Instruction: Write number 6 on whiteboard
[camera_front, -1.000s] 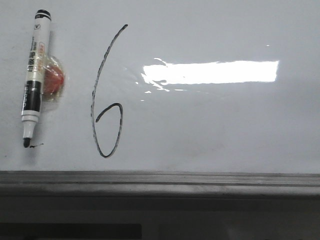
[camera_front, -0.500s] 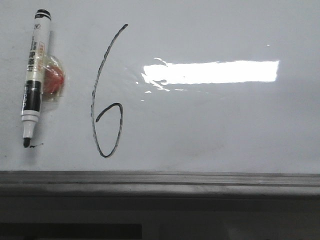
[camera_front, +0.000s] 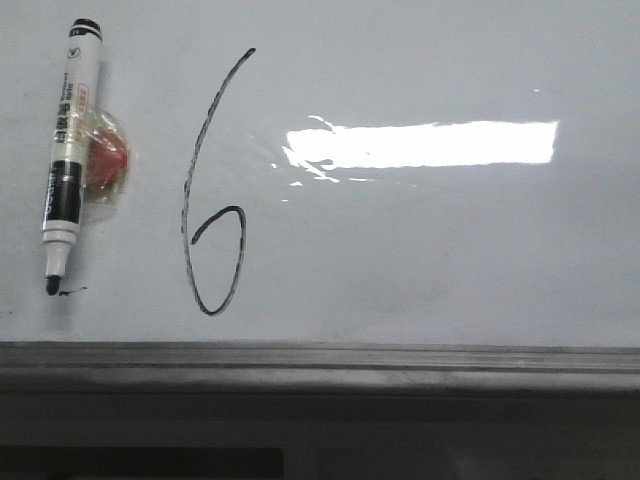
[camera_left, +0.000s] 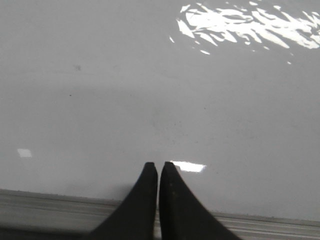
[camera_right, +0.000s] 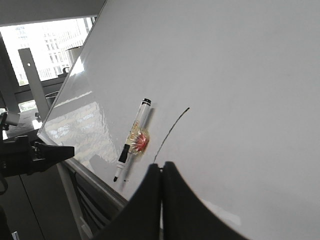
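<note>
A tall black number 6 (camera_front: 212, 190) is drawn on the whiteboard (camera_front: 430, 250), left of the bright light reflection. A black-and-white marker (camera_front: 67, 150) rests uncapped against the board on a red holder (camera_front: 105, 160), tip down beside a tiny squiggle. Neither gripper shows in the front view. My left gripper (camera_left: 158, 166) is shut and empty over bare whiteboard (camera_left: 150, 90) near the ledge. My right gripper (camera_right: 161, 166) is shut and empty, away from the board; past it I see the marker (camera_right: 133, 137) and the stem of the 6 (camera_right: 172, 129), whose loop the fingers hide.
A grey metal ledge (camera_front: 320, 360) runs along the board's lower edge. In the right wrist view a dark arm part (camera_right: 35, 155) and a grey stand post (camera_right: 32, 80) sit beyond the board's edge, with windows behind.
</note>
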